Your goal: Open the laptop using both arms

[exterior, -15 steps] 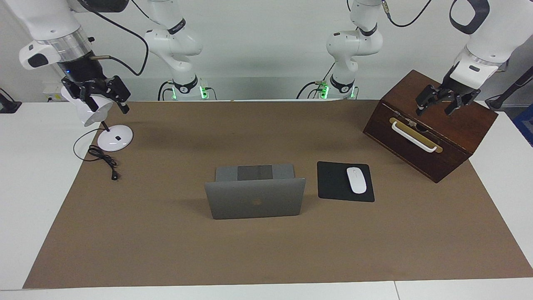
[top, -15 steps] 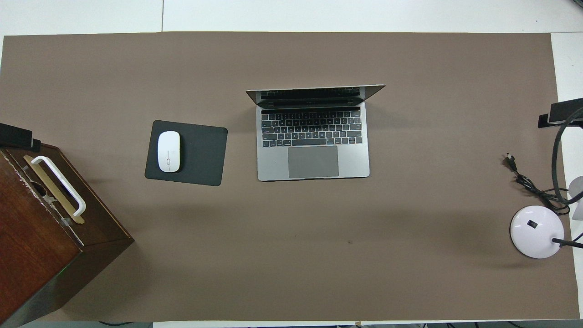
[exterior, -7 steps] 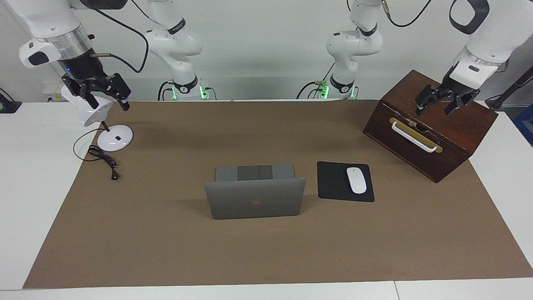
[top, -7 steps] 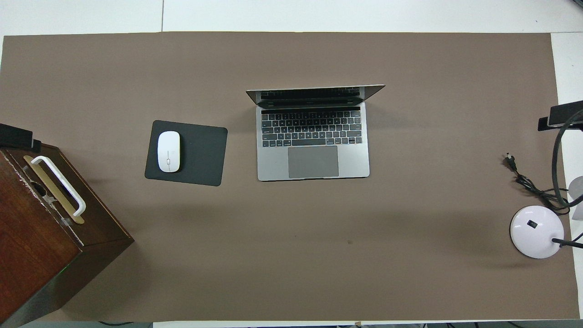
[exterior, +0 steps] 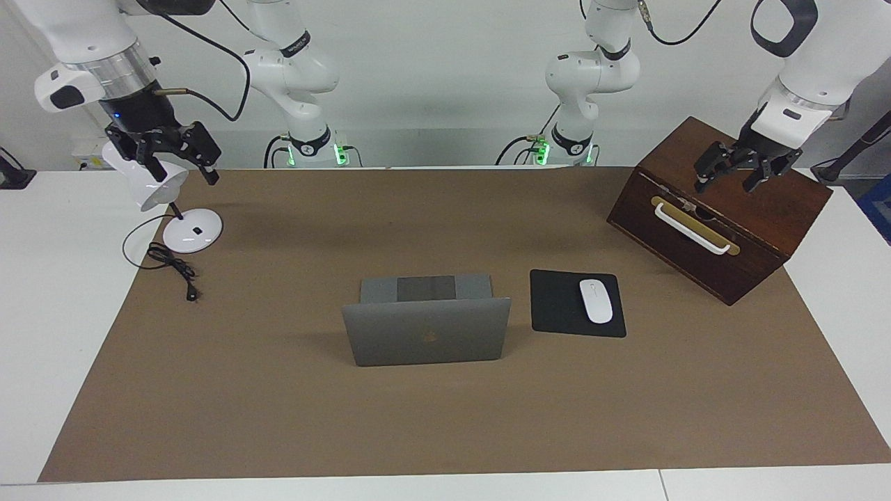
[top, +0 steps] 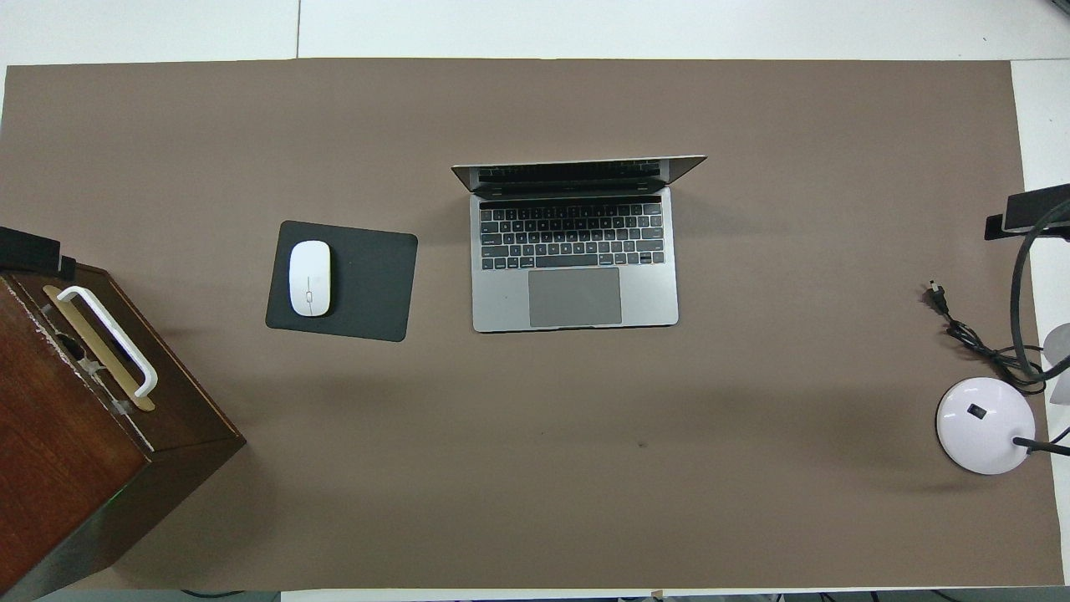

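The silver-grey laptop point(exterior: 426, 337) stands open in the middle of the brown mat, its lid upright with the dark logo turned away from the robots. The overhead view shows its keyboard deck point(top: 575, 251) facing the robots. My right gripper point(exterior: 182, 174) is open and empty, up in the air over the white lamp at the right arm's end of the table. My left gripper point(exterior: 725, 185) is open and empty, just over the top of the wooden box at the left arm's end. Both are well apart from the laptop. In the overhead view only their dark tips show at the edges.
A black mouse pad point(exterior: 557, 306) with a white mouse point(exterior: 596, 300) lies beside the laptop toward the left arm's end. A dark wooden box point(exterior: 731, 236) with a white handle stands there. A white desk lamp point(exterior: 193, 231) and its black cable point(exterior: 174, 268) are at the right arm's end.
My right gripper has barely moved over the lamp. The left gripper has barely shifted over the box. The laptop has not moved.
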